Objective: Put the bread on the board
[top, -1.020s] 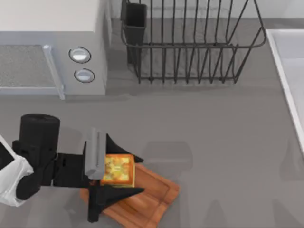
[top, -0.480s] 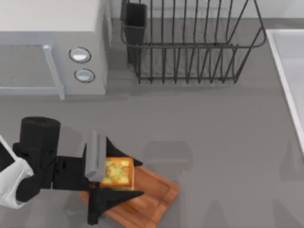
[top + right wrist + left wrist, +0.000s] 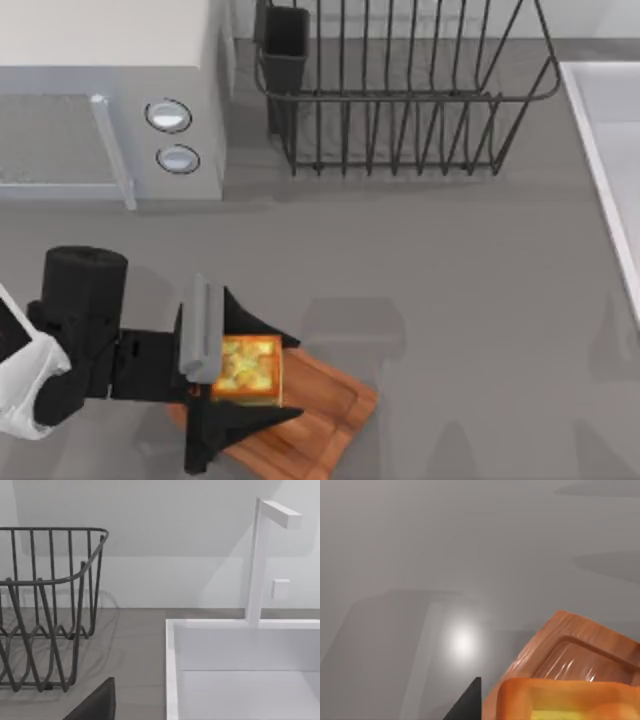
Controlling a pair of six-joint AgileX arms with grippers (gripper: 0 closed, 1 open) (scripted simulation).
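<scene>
Black fingers of the left gripper [image 3: 243, 370] stand on either side of the small square golden-yellow bread slice with orange-brown crust [image 3: 246, 367], opened a little and no longer gripping it, over the left part of the reddish-brown wooden cutting board [image 3: 320, 415], near the table's lower left. Whether the slice touches the wood cannot be told, and the arm hides the board's left end. From the left wrist, the bread [image 3: 565, 700] is cut off at the edge, the board's grooved corner [image 3: 580, 645] beyond it.
</scene>
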